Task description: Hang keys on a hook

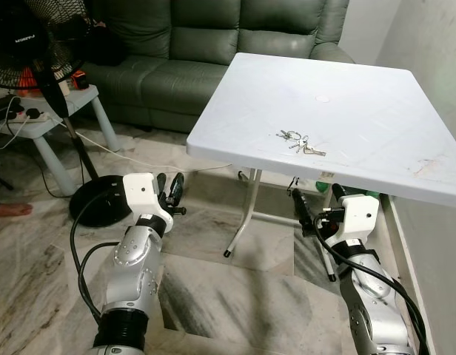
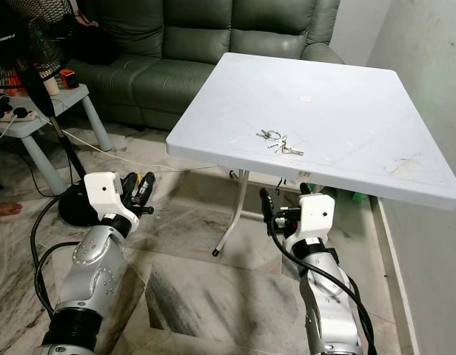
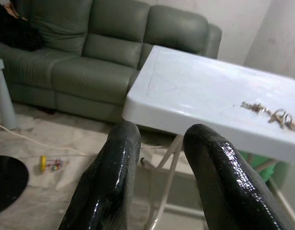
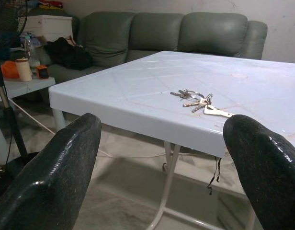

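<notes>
A bunch of keys (image 1: 300,143) on a ring lies flat on the white plastic table (image 1: 361,96), near its front edge. My right gripper (image 1: 317,201) is in front of the table's front edge, a little higher than its top, and its fingers are wide open with nothing between them. In the right wrist view the keys (image 4: 198,100) lie ahead on the tabletop, below finger level. My left gripper (image 1: 169,186) is held out to the left of the table and a little higher than its top. It is open by a narrow gap and empty. The left wrist view has the keys (image 3: 272,112) far off to one side.
A green sofa (image 1: 213,44) stands behind the table. At the left are a standing fan (image 1: 43,44) with a black base (image 1: 98,200), a small side table (image 1: 50,118) and a cable across the marble floor. A person's foot (image 1: 9,210) is at the left edge. A wall runs along the right.
</notes>
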You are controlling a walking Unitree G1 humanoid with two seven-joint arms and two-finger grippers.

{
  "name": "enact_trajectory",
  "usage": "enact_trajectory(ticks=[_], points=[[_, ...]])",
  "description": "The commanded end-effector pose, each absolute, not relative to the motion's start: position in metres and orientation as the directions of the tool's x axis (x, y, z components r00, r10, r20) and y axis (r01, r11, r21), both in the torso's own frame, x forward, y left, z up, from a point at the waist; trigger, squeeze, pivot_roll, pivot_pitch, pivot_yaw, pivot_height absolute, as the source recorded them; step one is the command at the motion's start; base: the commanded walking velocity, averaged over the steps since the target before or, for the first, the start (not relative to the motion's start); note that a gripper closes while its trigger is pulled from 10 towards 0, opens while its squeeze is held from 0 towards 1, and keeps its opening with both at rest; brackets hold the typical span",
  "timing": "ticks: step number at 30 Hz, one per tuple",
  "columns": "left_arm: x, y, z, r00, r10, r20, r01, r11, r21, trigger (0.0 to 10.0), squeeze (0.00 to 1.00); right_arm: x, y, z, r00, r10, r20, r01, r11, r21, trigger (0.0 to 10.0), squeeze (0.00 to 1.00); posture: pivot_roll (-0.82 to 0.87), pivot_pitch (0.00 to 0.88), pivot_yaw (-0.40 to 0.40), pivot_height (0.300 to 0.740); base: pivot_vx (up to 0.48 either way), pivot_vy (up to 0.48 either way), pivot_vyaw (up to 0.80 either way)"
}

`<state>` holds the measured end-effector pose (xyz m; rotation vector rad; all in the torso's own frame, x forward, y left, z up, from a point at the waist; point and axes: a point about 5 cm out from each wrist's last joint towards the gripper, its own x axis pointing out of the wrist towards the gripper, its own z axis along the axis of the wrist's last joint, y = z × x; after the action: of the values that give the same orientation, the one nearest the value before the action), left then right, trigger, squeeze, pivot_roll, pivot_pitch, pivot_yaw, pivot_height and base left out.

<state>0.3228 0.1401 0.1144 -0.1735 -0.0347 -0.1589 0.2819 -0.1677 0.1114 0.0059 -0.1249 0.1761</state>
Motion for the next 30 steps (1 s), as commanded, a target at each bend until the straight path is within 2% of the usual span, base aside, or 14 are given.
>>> enact_trajectory(ticks=[1, 7, 30], points=[[0.3228, 0.1409, 0.112, 0.988, -0.151, 0.01, 0.151, 0.978, -0.145, 10.0, 0.0, 0.2822, -0.1668, 0.1186, 0.973, 0.18, 0.146, -0.179, 0.984, -0.025, 10.0, 0.0, 0.07, 0.0, -0.023, 0.736, 0.0, 0.0, 0.0], [0.3222, 0.1399, 0.111, 0.987, -0.162, -0.005, 0.16, 0.977, -0.142, 10.0, 0.0, 0.2826, -0.1666, 0.119, 0.972, 0.185, 0.144, -0.183, 0.983, -0.028, 10.0, 0.0, 0.07, 0.0, -0.025, 0.736, 0.147, 0.0, 0.0], [0.3237, 0.1357, 0.1117, 0.983, -0.184, -0.02, 0.18, 0.976, -0.12, 10.0, 0.0, 0.2818, -0.1635, 0.1184, 0.971, 0.192, 0.14, -0.19, 0.981, -0.028, 10.0, 0.0, 0.07, 0.0, -0.023, 0.736, 0.384, 0.0, 0.0]])
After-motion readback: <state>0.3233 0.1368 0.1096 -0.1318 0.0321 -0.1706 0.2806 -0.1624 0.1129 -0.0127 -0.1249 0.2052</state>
